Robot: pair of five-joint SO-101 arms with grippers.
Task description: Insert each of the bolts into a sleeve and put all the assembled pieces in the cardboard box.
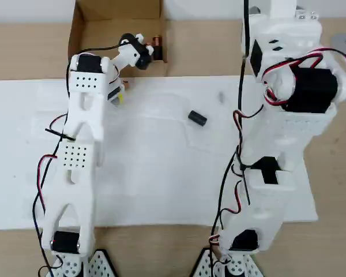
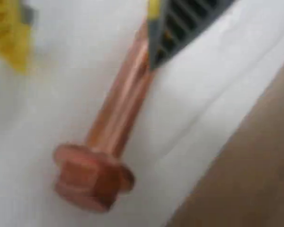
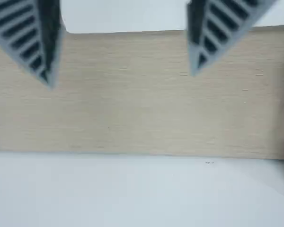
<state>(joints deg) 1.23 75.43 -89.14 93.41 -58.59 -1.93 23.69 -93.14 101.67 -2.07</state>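
One bolt, one sleeve — right claw apart; left claw, cannot tell.

bolt: copper (shiny shank) | right fingers: grey, dark ribbed stripes | worktop beyond the fingers: pale wood grain | sheet: white | sleeve: black | cardboard box: brown

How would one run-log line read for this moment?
left gripper: at copper bolt on white mat | right gripper: open, empty | black sleeve: loose on mat
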